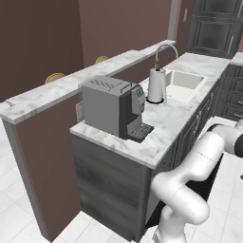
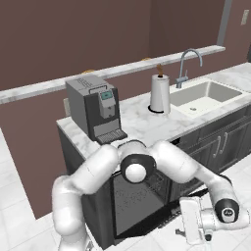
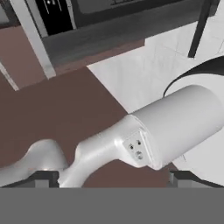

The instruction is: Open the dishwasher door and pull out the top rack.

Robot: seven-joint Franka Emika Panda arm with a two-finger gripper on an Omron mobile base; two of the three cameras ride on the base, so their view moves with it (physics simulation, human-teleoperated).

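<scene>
Under the counter, below the coffee machine, the dishwasher (image 2: 139, 201) shows a dark-framed, grey speckled inside. The dishwasher door (image 2: 147, 226) appears as a thin black strip along the bottom of that opening; I cannot tell how far it is lowered. A bit of wire grid (image 2: 158, 182) shows at the cavity's upper right, and I cannot tell whether it is the top rack. My gripper (image 2: 192, 236) hangs low near the floor, in front of the opening and to its right, apart from the door. In the hand view my gripper (image 3: 116, 177) has its tips far apart, open and holding nothing.
On the marble counter (image 2: 142, 125) stand a grey coffee machine (image 2: 93, 108) and a paper towel roll (image 2: 160, 93), with a sink (image 2: 206, 95) and faucet (image 2: 188, 61) beyond. Dark cabinet fronts (image 2: 220, 144) run to the right. My own elbow (image 2: 135, 169) crosses in front of the dishwasher.
</scene>
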